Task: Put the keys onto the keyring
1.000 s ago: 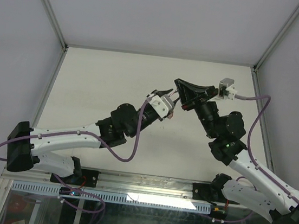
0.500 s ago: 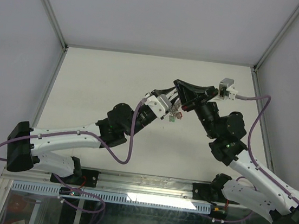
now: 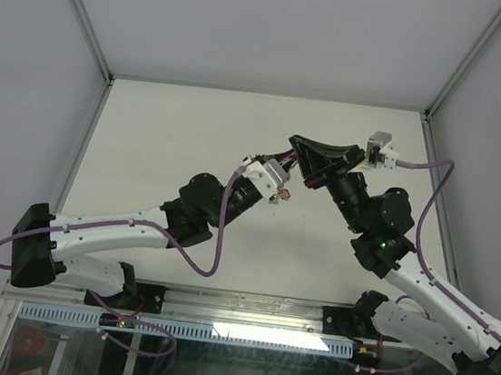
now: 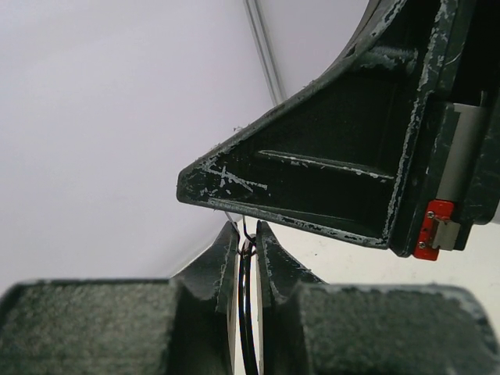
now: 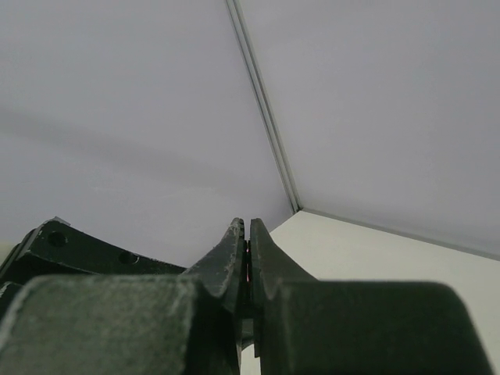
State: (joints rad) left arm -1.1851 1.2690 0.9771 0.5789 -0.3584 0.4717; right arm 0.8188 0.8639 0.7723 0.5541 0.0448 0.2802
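**Left gripper** (image 4: 247,234): the jaws are nipped onto the thin wire of the keyring (image 4: 247,312), which stands edge-on between the fingers.

**Right gripper** (image 5: 248,234): the pads are pressed together. A faint red sliver shows in the seam, too small to identify.

**Position:** the two grippers meet tip to tip in mid-air above the middle of the table, the right one just over the left.

**Keys** (image 3: 279,195): a small bunch with green and reddish caps, dangling just below the left gripper and off the surface.

**Table** (image 3: 165,140): a cream-white top.

**Walls** (image 3: 252,23): pale grey panels joined by metal corner posts (image 3: 80,11).

**Views:**
- Only the top camera shows the hanging keys and both arms.
- Only the left wrist camera shows the ring in the grip, with the scuffed black finger of the right gripper close above it.
- The right wrist camera shows its own closed fingers, a wall corner and a wedge of table.
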